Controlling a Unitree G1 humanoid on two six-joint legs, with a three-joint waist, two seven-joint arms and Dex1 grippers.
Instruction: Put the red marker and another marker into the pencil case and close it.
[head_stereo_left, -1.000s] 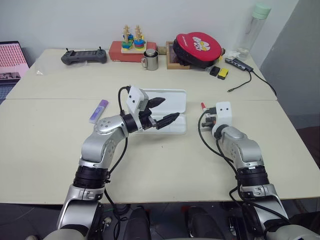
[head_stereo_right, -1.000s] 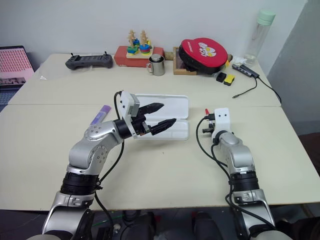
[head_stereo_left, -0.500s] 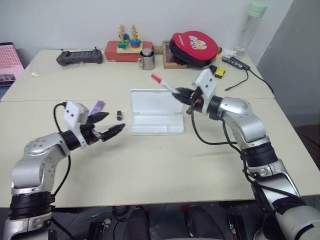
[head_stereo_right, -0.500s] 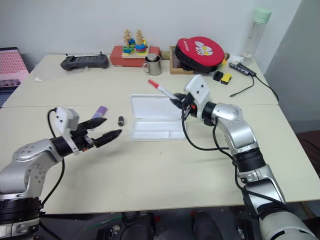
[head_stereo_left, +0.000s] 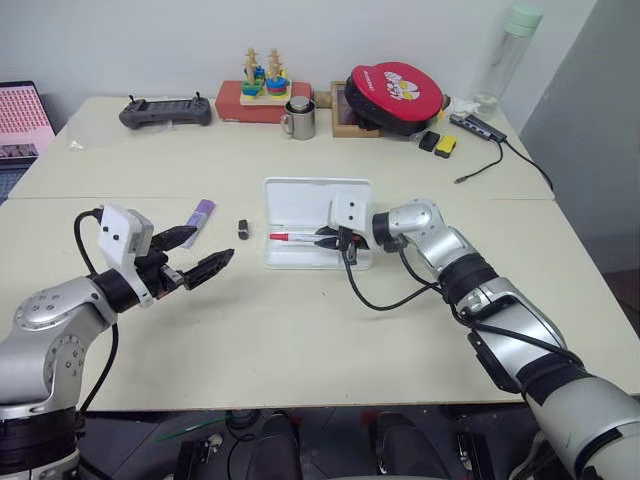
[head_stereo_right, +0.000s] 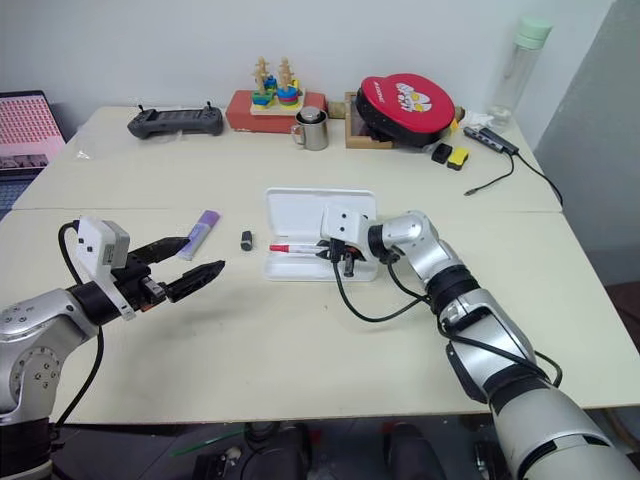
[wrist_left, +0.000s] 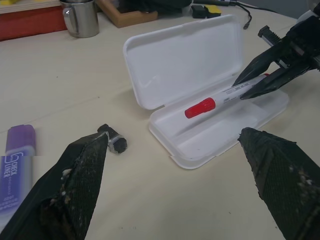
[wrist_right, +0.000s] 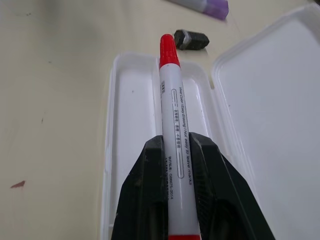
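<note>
The red marker (head_stereo_left: 296, 237) lies lengthwise over the open pencil case (head_stereo_left: 316, 212), cap pointing left, clenched in the right gripper (head_stereo_left: 327, 239) jaws (its tail hidden). Left gripper (head_stereo_left: 196, 253) jaws gape.

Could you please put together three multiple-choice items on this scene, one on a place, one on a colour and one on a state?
1. Where is the red marker?
A. over the open pencil case
B. beside the metal mug
C. on the laptop

2. What colour is the marker lying on the table?
A. green
B. purple
C. orange

3. How is the left gripper?
A. shut on the marker
B. shut and empty
C. open and empty

Key: 1 A, the right gripper holds it above the tray; 2 B, its cap and body are lavender; 3 C, its fingers stand apart with nothing between.
</note>
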